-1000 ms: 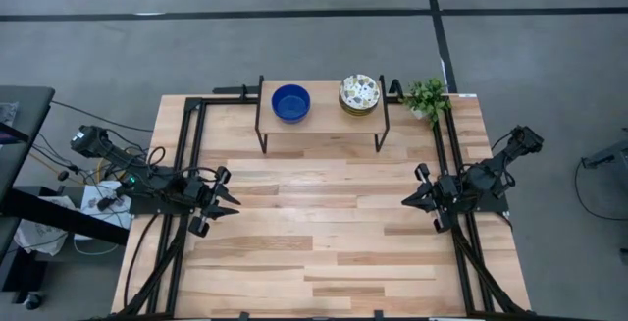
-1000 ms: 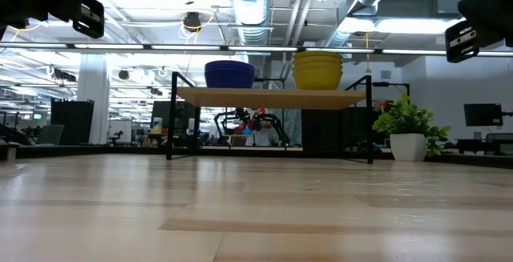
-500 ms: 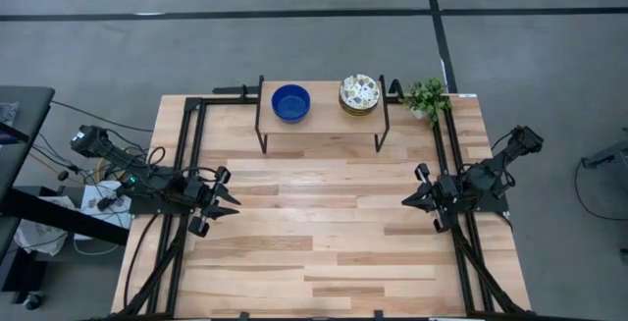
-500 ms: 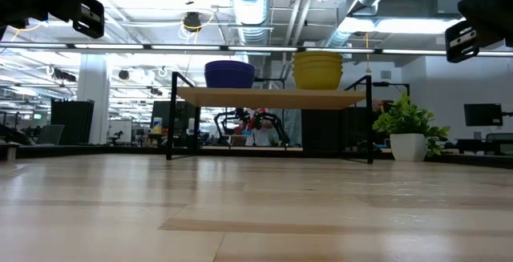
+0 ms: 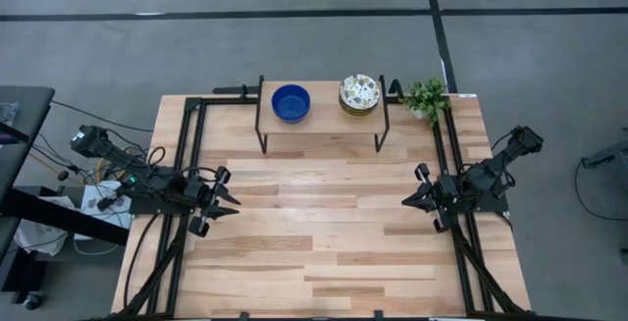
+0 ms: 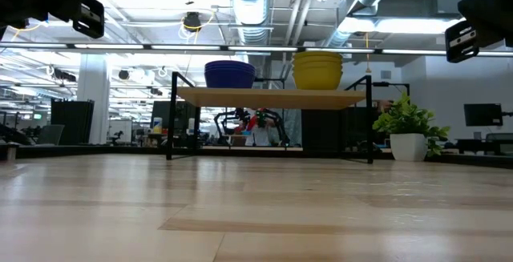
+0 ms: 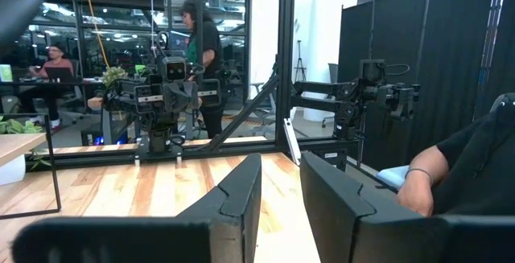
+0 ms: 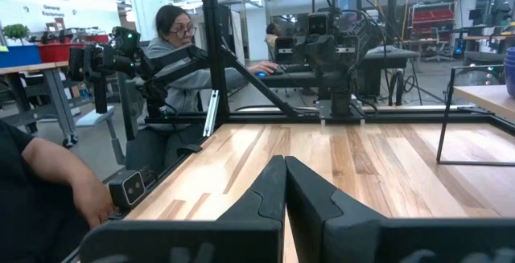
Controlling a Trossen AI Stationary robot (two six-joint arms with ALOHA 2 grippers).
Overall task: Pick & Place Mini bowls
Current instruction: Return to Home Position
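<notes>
A stack of cobalt blue mini bowls (image 5: 290,102) and a stack of white, floral-patterned mini bowls (image 5: 359,93) stand on a small raised wooden shelf (image 5: 319,125) at the table's far middle. In the low view the blue stack (image 6: 229,74) is on the left and the other stack (image 6: 318,70), yellow on its outside, on the right. My left gripper (image 5: 235,206) hovers at the table's left side with a narrow gap between its fingers (image 7: 282,157), empty. My right gripper (image 5: 405,201) hovers at the right side, shut (image 8: 285,160) and empty.
A small green plant in a white pot (image 5: 426,95) stands at the far right, beside the shelf. Black frame rails (image 5: 192,154) run along the table's left, right and far sides. People sit and stand beyond the table (image 8: 173,46). Bare wood (image 5: 319,223) lies between the grippers.
</notes>
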